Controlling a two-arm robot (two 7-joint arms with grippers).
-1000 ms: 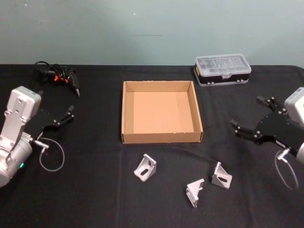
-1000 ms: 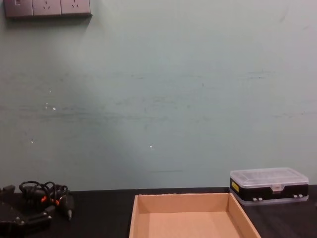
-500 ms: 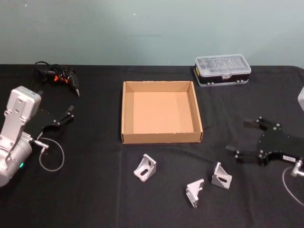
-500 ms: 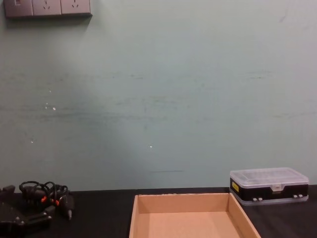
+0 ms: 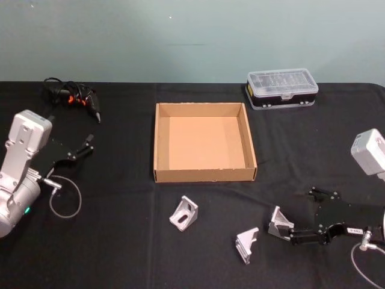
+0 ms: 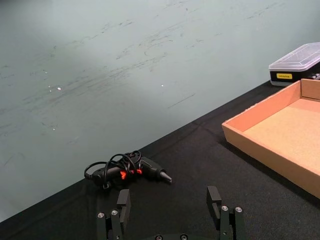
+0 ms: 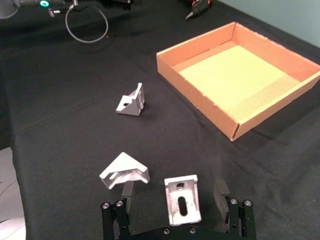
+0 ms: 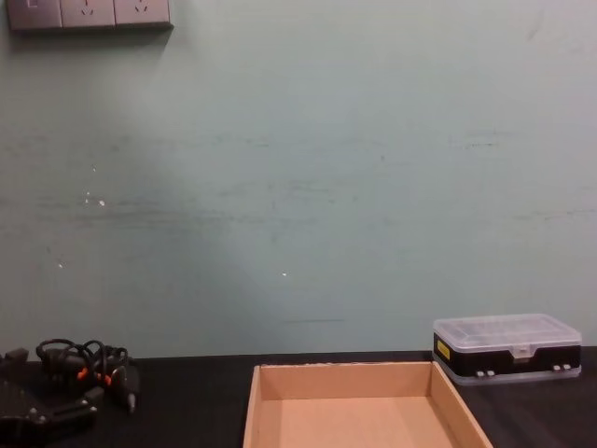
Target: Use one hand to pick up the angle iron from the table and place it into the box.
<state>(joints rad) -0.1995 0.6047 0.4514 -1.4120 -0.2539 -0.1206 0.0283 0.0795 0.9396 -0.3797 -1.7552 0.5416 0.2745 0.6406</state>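
Three silver angle irons lie on the black table (image 5: 120, 241) in front of the tan box (image 5: 204, 175): one at the left (image 5: 184, 213), one in the middle (image 5: 246, 244), one at the right (image 5: 280, 223). My right gripper (image 5: 299, 212) is low at the rightmost one and open. In the right wrist view that angle iron (image 7: 183, 202) lies between the spread fingers of the right gripper (image 7: 174, 191), untouched, with the middle one (image 7: 124, 171) beside it and the box (image 7: 200, 102) beyond. My left gripper (image 5: 81, 147) is parked open at the left, off the table.
A clear-lidded plastic case (image 5: 281, 88) stands behind the box at the right. A black tool with orange marks and a coiled cable (image 5: 75, 96) lies at the back left, ahead of the left gripper (image 6: 169, 201). The wall runs along the table's far edge.
My right gripper has come down and toward the table's front, from beside the box to the rightmost angle iron, its fingers now on either side of it. The left arm has not moved.
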